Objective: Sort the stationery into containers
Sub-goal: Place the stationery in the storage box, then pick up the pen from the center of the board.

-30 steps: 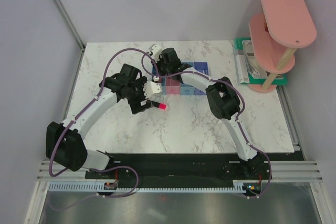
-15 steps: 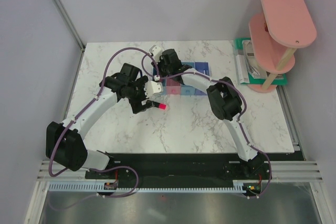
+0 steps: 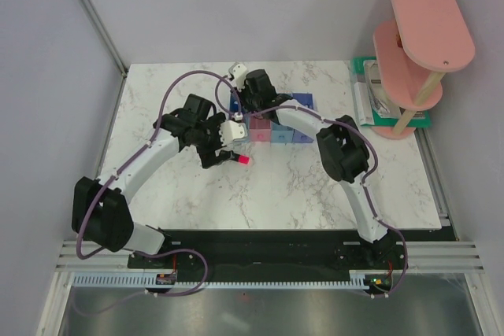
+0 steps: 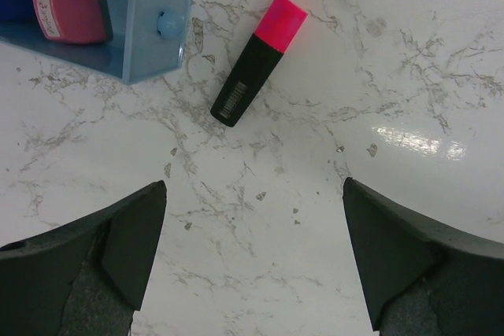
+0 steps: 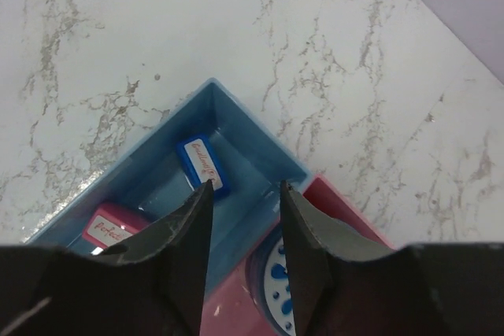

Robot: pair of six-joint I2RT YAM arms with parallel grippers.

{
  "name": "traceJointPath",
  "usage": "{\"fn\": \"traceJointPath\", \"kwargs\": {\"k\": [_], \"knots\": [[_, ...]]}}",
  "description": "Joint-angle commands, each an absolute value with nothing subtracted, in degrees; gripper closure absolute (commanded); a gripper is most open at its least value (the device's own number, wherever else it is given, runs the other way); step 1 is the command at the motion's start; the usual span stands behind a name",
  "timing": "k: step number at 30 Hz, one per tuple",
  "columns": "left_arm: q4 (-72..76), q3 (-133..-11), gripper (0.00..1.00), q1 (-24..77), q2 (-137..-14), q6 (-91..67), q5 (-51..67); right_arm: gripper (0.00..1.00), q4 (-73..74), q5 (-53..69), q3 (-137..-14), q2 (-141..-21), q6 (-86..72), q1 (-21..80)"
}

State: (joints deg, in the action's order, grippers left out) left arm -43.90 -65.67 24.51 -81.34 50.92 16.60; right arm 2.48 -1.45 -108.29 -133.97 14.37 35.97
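Note:
A black highlighter with a pink end (image 3: 240, 160) lies on the marble in front of the row of joined trays (image 3: 303, 103). In the left wrist view the highlighter (image 4: 256, 60) lies just beyond my open, empty left gripper (image 4: 253, 188), next to the corner of the blue tray (image 4: 153, 13), which holds a pink eraser (image 4: 71, 12). My left gripper (image 3: 220, 153) hovers beside the highlighter. My right gripper (image 3: 251, 105) is over the row's left end. It (image 5: 246, 186) is open and empty above the blue tray (image 5: 260, 151), which holds a blue eraser (image 5: 200, 164) and a pink eraser (image 5: 106, 227). A round blue pot (image 5: 276, 281) sits in the pink tray.
A green tray (image 3: 370, 108) and a pink two-tier shelf (image 3: 425, 37) stand at the table's back right. The trays sit near the table's back middle. Purple cables loop over both arms.
My right gripper has shifted slightly back and right over the trays. My left arm has edged slightly right. The highlighter has stayed on the table.

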Motion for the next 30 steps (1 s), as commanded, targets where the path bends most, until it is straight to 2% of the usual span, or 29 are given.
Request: {"fn": "traceJointPath", "kwargs": {"k": [1,3,8,9,14,17,22,30], "knots": [[-41.0,-64.9,0.00,24.5,-83.4,57.0,17.2,0.47,4.3,-6.8,-108.1,-124.7,14.7,35.0],[-40.1,-63.6,0.00,24.5,-84.2,60.9,17.0,0.37,6.8,-7.9,-108.1,-121.4,14.2,34.1],[-36.0,-62.6,0.00,24.4,-86.9,68.5,17.6,0.26,15.4,-7.0,-107.6,-113.8,12.0,30.9],[-34.7,-62.5,0.00,24.4,-88.1,71.2,18.4,0.20,18.9,-6.8,-107.4,-111.4,11.3,29.3],[-33.5,-63.3,0.00,24.4,-92.2,77.2,22.1,0.11,32.1,-5.1,-104.2,-107.1,11.3,23.7],[-31.8,-63.7,0.00,24.4,-94.9,77.4,23.4,0.04,33.7,-5.8,-97.0,-103.7,13.3,21.9],[-27.9,-62.9,0.00,24.4,-98.3,79.6,23.9,0.02,34.0,-4.6,-85.7,-98.7,15.7,19.4],[-27.4,-64.8,0.05,24.3,-103.7,83.5,23.7,0.02,32.6,-0.1,-78.2,-97.5,14.4,14.9]]}}
